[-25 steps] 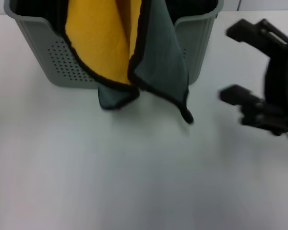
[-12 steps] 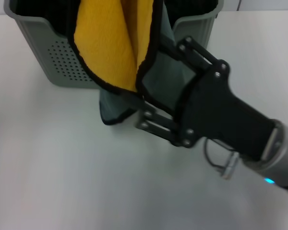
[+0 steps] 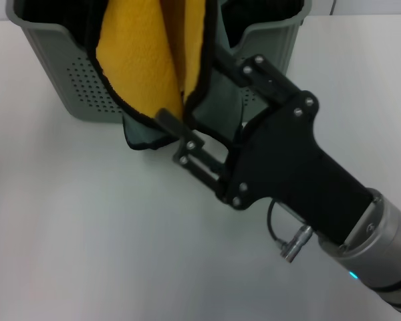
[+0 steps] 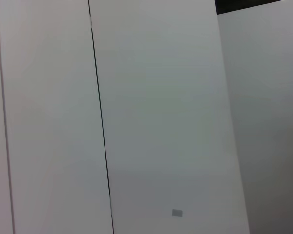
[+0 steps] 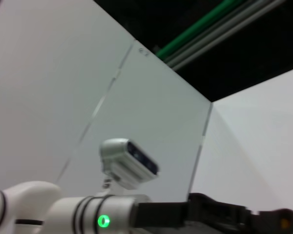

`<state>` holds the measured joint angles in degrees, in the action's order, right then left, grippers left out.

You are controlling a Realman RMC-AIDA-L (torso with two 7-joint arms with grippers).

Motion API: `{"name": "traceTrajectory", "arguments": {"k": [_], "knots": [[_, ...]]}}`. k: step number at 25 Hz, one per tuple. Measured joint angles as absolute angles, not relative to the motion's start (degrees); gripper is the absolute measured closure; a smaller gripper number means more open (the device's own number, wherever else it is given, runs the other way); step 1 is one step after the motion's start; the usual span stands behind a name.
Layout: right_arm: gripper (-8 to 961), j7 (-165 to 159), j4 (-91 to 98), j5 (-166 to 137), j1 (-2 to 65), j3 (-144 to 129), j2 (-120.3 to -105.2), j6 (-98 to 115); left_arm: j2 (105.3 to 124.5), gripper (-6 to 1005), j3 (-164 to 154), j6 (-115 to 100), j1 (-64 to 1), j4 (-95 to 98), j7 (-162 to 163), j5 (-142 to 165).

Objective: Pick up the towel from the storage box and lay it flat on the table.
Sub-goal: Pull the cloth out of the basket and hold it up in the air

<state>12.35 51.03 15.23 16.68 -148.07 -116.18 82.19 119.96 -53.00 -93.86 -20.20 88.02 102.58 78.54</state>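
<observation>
The towel (image 3: 144, 60), yellow on one face and grey-teal on the other with a black edge, hangs out over the dipped front rim of the sage-green storage box (image 3: 67, 80). Its lower folds hang above the white table (image 3: 87, 234), and its top runs out of the head view. My right gripper (image 3: 194, 90) reaches in from the lower right and stands open. One finger (image 3: 167, 120) is in front of the hanging folds low down, and the other (image 3: 237, 67) is up by the grey-teal side. The left gripper is out of view.
The storage box stands at the table's far edge. The right arm's black body and grey wrist (image 3: 361, 234) cross the table's right half. The left wrist view shows only white panels (image 4: 156, 122).
The right gripper has pushed further up and left into the hanging towel. The towel's lower folds have shifted left and lifted a little.
</observation>
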Motion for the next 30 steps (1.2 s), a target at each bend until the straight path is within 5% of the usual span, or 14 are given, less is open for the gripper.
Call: {"name": "traceTrajectory", "arguments": {"k": [7,24,30], "knots": [[434,13.0,51.2,18.9,16.2,-147.9,-116.19,82.3,119.96,975,-53.2,-93.9,-20.0,88.1,102.6,78.5],[594,10.3,49.0,19.2,16.4,-148.1,-116.20,84.4,119.97,963,-53.2,-94.2,-20.0,88.1,102.5,77.7],[836,6.7,47.6,19.3,16.5,-145.7,-116.17,84.8,119.96,959,-53.3,-94.6,-19.5,88.0,101.5,77.7]]}}
